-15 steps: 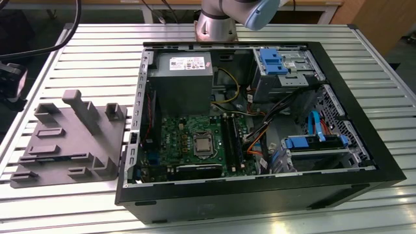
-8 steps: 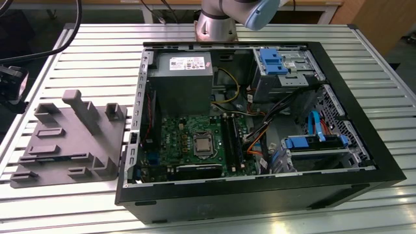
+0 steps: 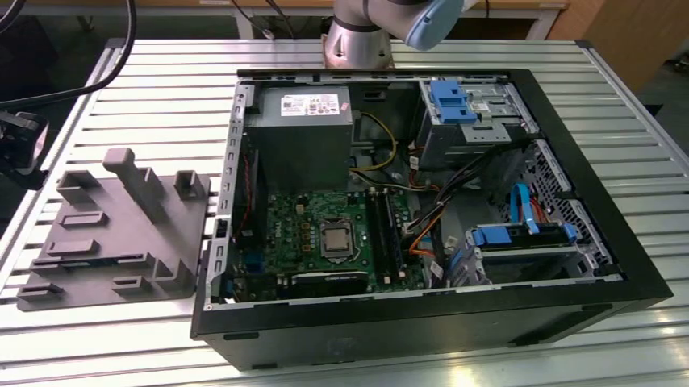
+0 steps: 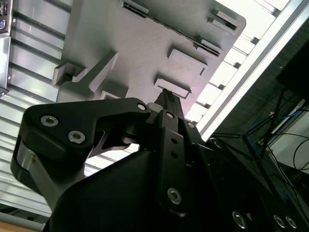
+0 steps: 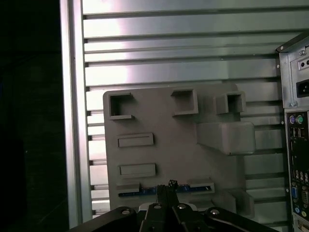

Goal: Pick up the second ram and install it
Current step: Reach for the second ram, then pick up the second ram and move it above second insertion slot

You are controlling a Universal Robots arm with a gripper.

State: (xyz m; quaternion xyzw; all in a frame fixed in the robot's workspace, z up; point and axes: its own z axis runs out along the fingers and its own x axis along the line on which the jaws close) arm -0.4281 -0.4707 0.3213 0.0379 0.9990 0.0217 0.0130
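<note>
Arm (image 3: 361, 40) is showing as a silver-grey metal cyl. w/ a pale blue cap (image 3: 436, 20), at the far side of the scene in the exterior view. Gripper (image 4: 166, 96) is looking matte black in both wrist views: chunky angular links w/ rounded corners. Silver round-head screws (image 4: 49, 120) are dotting the links. A grey cyl. section (image 4: 29, 169) is showing beside the black housing.

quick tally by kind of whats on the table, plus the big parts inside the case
open black computer case: 1
grey moulded holder plate: 1
green motherboard: 1
grey boxy power supply: 1
thin dark memory stick in the plate's slot: 1
total: 5
</note>
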